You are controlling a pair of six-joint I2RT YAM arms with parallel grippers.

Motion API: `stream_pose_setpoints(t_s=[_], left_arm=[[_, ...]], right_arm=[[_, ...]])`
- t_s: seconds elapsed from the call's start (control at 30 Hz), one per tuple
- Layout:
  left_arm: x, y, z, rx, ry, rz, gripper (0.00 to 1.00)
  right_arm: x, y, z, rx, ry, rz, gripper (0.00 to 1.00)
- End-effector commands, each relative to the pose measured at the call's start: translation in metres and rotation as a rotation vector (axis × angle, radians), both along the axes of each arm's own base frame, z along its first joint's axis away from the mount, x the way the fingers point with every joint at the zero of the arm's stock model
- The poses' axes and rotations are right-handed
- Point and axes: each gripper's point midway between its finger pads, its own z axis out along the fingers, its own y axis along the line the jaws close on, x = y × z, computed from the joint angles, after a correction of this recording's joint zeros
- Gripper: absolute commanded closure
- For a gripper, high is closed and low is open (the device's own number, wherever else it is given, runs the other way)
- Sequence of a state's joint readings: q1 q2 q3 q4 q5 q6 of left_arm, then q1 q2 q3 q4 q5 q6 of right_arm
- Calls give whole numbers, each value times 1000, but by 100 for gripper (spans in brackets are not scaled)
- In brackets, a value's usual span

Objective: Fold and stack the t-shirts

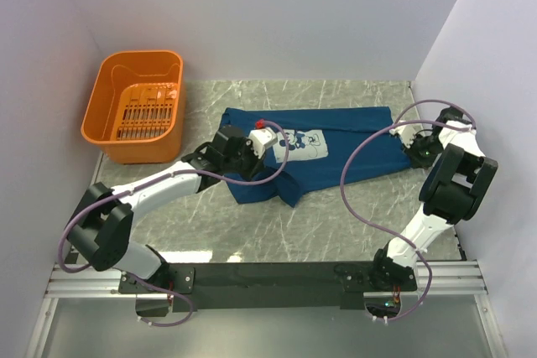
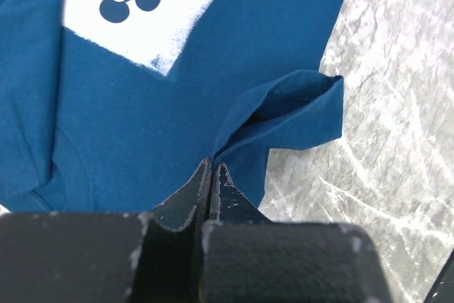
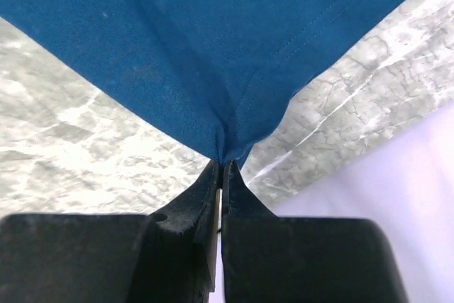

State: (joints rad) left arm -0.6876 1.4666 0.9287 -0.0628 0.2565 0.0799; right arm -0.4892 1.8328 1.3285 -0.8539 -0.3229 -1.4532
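The left gripper (image 2: pixel 213 167) is closed tight on a fold at the edge of the t-shirt (image 2: pixel 177 104). A loose flap bulges just right of its tips, and the white cartoon print (image 2: pixel 135 5) lies beyond them to the left. The right gripper (image 3: pixel 222 164) is also clamped shut on a corner of the same shirt, and the cloth fans out ahead of it over the table (image 3: pixel 85 125). The shirt lies spread between the two grippers, with an orange basket (image 1: pixel 130 150) well apart, past the left one.

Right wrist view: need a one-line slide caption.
Right gripper, jaws shut on an edge of the dark blue t-shirt, fabric fanning out over the marble-patterned table.
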Motion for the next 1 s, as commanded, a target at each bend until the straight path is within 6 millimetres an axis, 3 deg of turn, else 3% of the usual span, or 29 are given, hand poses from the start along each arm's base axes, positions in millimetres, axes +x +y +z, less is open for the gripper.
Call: stream_pose_setpoints(t_s=[0.0, 0.2, 0.37, 0.6, 0.97], left_arm=[[5, -2, 25, -86, -33, 31, 99], [10, 13, 34, -157, -8, 111, 99], [28, 27, 59, -238, -25, 179, 99], [57, 22, 89, -226, -63, 183, 99], [85, 21, 96, -120, -128, 162, 99]], right_arm=[[-11, 18, 11, 108, 34, -25, 100], [-7, 21, 10, 151, 46, -76, 100], [0, 18, 8, 168, 51, -124, 100], [7, 20, 10, 203, 50, -159, 100], [10, 20, 9, 217, 55, -202, 100]])
